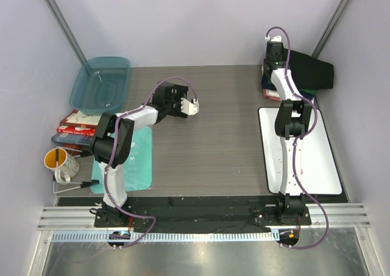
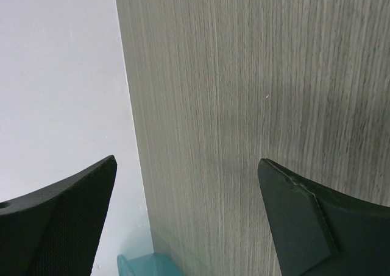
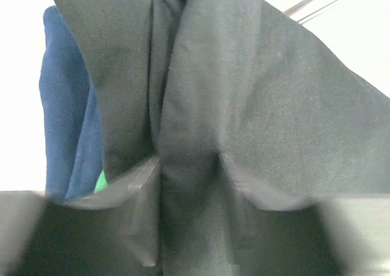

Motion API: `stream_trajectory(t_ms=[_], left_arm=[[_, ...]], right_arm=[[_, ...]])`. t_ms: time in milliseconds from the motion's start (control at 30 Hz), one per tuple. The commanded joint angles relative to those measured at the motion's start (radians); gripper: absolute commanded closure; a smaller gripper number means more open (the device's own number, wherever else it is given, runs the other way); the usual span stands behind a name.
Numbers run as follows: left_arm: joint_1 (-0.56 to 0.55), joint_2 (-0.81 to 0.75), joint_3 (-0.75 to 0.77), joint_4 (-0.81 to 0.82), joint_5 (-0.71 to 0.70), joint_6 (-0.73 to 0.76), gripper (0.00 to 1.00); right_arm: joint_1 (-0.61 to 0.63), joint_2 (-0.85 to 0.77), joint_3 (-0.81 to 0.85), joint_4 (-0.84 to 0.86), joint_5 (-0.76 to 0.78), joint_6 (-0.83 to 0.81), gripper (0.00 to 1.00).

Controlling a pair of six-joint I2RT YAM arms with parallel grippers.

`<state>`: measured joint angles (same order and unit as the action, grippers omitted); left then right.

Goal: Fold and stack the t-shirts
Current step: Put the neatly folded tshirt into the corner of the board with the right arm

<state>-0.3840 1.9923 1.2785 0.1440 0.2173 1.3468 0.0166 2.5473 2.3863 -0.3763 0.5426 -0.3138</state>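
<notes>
Two jaws of right gripper (image 3: 189, 184) closing on a raised fold of black t-shirt (image 3: 256, 105), cloth filling the gap and spilling up and out to both sides. Just left of it, blue t-shirt (image 3: 61, 105), with a sliver of green t-shirt (image 3: 100, 181) below. Seen from above, black t-shirt at far right corner of table (image 1: 213, 142), beyond white mat (image 1: 317, 160). Left gripper (image 2: 187, 161) spread wide above table wood, well apart from black t-shirt.

No writing is legible anywhere; any print on the red stack (image 1: 76, 128) is too small.
</notes>
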Motion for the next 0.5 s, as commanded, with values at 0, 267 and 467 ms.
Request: stream_trajectory(t_ms=[0, 267, 467], left_arm=[[0.002, -0.021, 0.025, -0.014, 0.002, 0.006, 0.02], [0.002, -0.003, 0.065, -0.044, 0.002, 0.022, 0.02], [0.002, 0.011, 0.096, -0.058, 0.007, 0.034, 0.02]], right_arm=[[-0.004, 0.021, 0.047, 0.002, -0.032, 0.019, 0.76], [0.000, -0.019, 0.024, -0.010, -0.173, 0.015, 0.99], [0.032, -0.122, -0.100, -0.021, -0.271, 0.036, 0.99]])
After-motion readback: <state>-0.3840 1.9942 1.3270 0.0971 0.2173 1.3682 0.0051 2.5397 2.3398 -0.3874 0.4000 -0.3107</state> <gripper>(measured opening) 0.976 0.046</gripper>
